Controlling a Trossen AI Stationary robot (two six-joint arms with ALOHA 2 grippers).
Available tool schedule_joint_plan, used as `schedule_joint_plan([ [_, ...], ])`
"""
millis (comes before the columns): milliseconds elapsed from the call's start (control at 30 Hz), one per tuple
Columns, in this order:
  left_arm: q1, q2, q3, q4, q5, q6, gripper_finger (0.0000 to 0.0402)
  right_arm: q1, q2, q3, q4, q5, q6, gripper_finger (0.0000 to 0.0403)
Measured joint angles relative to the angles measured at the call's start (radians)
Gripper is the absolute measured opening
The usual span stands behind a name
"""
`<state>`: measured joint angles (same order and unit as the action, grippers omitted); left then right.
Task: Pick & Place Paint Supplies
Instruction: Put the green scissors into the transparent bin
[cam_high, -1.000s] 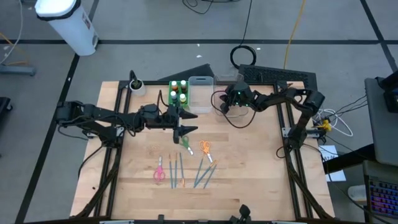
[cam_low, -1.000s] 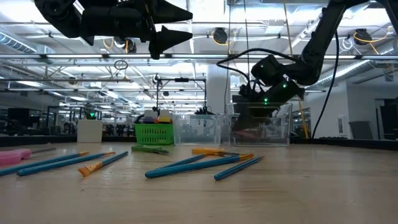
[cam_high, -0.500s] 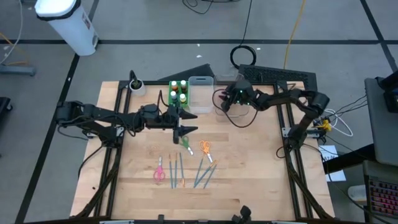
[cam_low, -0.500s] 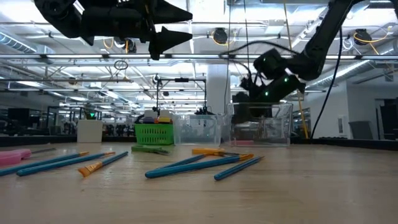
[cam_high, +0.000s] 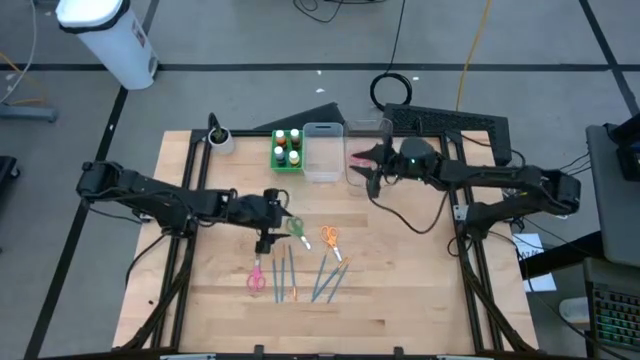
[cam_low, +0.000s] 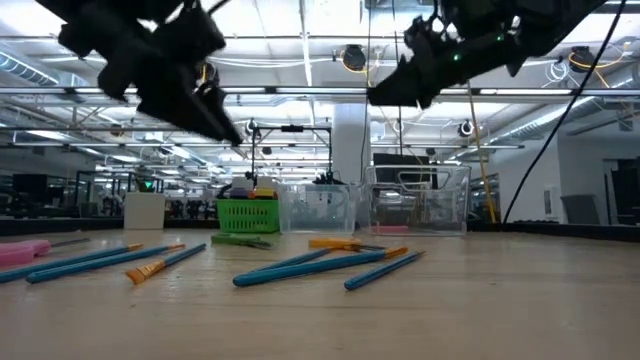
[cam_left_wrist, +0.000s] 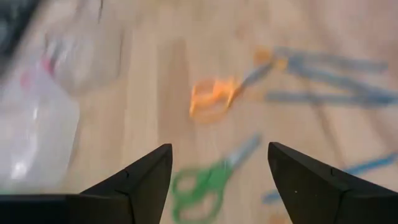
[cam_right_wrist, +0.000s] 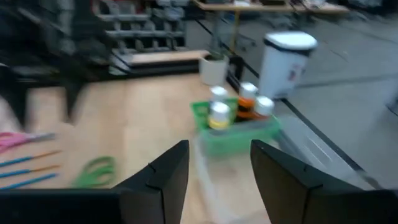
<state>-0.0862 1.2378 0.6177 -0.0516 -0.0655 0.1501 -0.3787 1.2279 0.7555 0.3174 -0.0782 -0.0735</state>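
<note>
1. Wooden tabletop (cam_high: 400, 270) from above: the left gripper (cam_high: 265, 240) hangs by the green scissors (cam_high: 296, 228), fingers wide, holding nothing; brushes (cam_high: 325, 280) lie nearby.
2. Low view: the right gripper (cam_low: 385, 92) is up high, empty.
3. Left wrist: orange scissors (cam_left_wrist: 214, 99) lie beyond the green pair.
4. Right wrist: fingers parted, paint bottles (cam_right_wrist: 239, 106) sit in the green tray (cam_right_wrist: 239, 134).

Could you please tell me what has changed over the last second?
The right hand opened and lifted away from the right bin, where pink scissors now lie. The left hand swung down toward the green scissors. The brushes and bottles stayed put.
</note>
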Motion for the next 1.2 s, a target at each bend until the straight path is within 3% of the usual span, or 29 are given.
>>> schedule_joint_plan([
  [233,-0.008,0.063,-0.001,-0.123,-0.040,-0.021,0.0271,0.081,-0.027,0.000,-0.008,0.003,-0.003,0.0151],
  [767,0.031,0.292,-0.001,-0.029,-0.040,0.091,0.0271,0.093,-0.003,-0.058,0.009,0.000,0.009,0.0134],
  [1000,0.080,0.331,0.003,-0.002,0.033,0.118,0.0270,0.093,-0.003,-0.061,0.014,0.000,0.009,0.0133],
  [1200,0.111,0.336,0.003,-0.009,0.109,0.103,0.0213,0.093,-0.003,-0.061,0.014,-0.001,0.009,0.0130],
])
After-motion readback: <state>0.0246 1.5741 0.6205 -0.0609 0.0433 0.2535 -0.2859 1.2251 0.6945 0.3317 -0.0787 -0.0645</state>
